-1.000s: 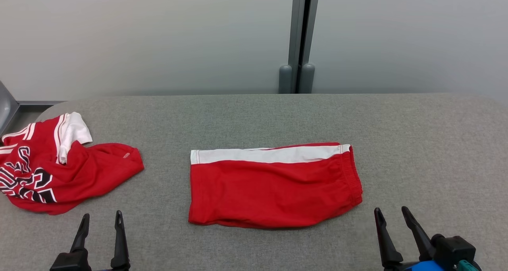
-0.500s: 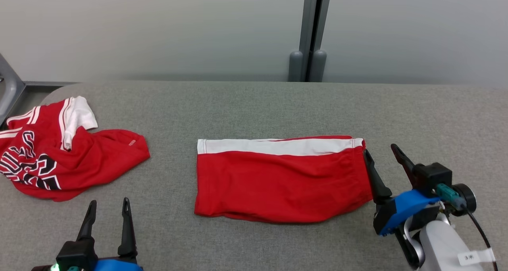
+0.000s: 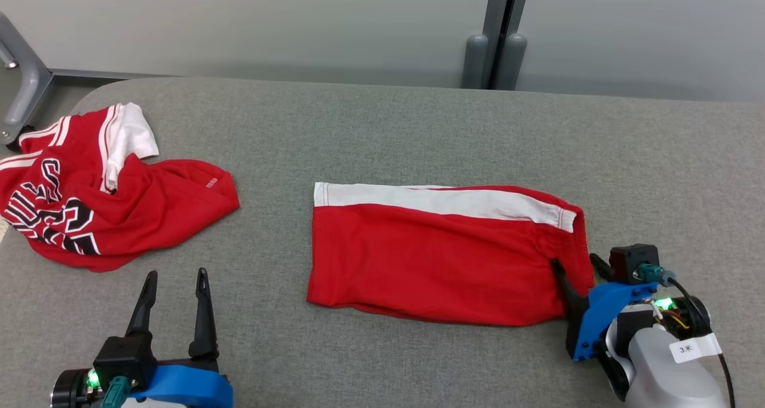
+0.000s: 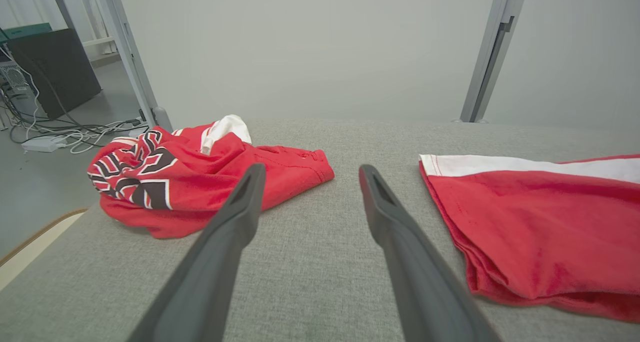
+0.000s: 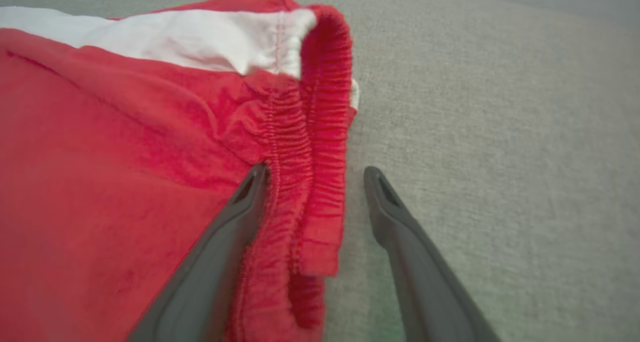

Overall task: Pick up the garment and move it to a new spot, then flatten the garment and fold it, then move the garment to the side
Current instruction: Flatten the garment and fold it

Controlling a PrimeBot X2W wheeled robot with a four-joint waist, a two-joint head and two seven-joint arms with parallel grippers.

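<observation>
The garment (image 3: 436, 252) is a pair of red shorts with a white side stripe, folded into a flat rectangle at the table's middle; it also shows in the left wrist view (image 4: 540, 217). Its gathered waistband (image 5: 310, 146) forms the right edge. My right gripper (image 3: 574, 261) is open and low at that edge. In the right wrist view, the right gripper (image 5: 315, 174) has one finger over the red fabric and the other over bare table, with the waistband between them. Near the front left, my left gripper (image 3: 176, 273) hovers open and empty above the table (image 4: 311, 172).
A crumpled red jersey (image 3: 101, 199) with black and white lettering lies at the table's left end, also in the left wrist view (image 4: 200, 172). The grey fabric-covered table (image 3: 382, 133) has bare room behind and right of the shorts. A grey post (image 3: 496, 31) stands behind.
The head camera has shifted, so the whole picture moved. My right gripper came forward from the near edge to the shorts' right side and now straddles the waistband. The left gripper stays open.
</observation>
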